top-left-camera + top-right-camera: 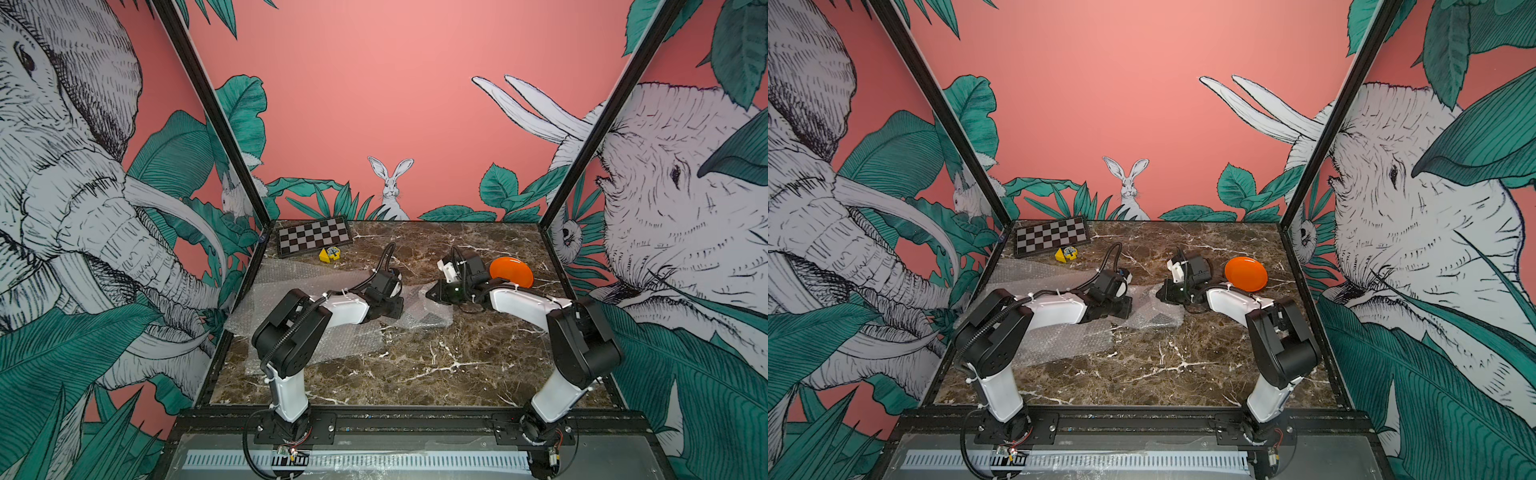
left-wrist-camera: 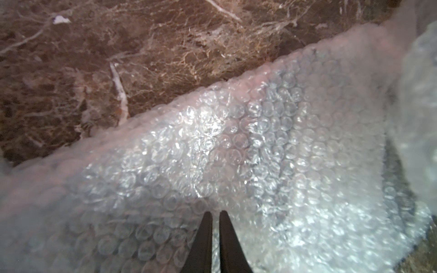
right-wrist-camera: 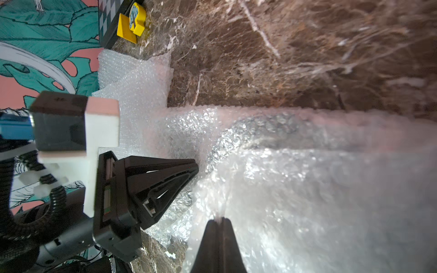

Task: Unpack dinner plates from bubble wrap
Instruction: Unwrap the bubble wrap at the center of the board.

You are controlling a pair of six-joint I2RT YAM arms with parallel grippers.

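A plain orange dinner plate [image 1: 511,272] [image 1: 1246,273] lies bare on the marble at the right, behind my right arm. A crumpled piece of bubble wrap [image 1: 422,311] [image 1: 1154,313] lies mid-table between the two grippers. A dark grey shape [image 3: 250,132] shows dimly through it; what it is cannot be told. My left gripper [image 1: 398,309] [image 2: 214,212] has its jaws almost together with bubble wrap [image 2: 236,146] in the thin gap. My right gripper [image 1: 429,293] [image 3: 218,219] is shut on a pinch of bubble wrap [image 3: 295,189] that peeks out at its tips. In the right wrist view the left gripper [image 3: 196,165] meets the same wrap.
More bubble wrap sheets [image 1: 291,282] [image 1: 332,345] lie flat along the left side under my left arm. A checkered board [image 1: 313,237] and a small yellow toy [image 1: 329,254] sit at the back left. Printed walls close the table on three sides.
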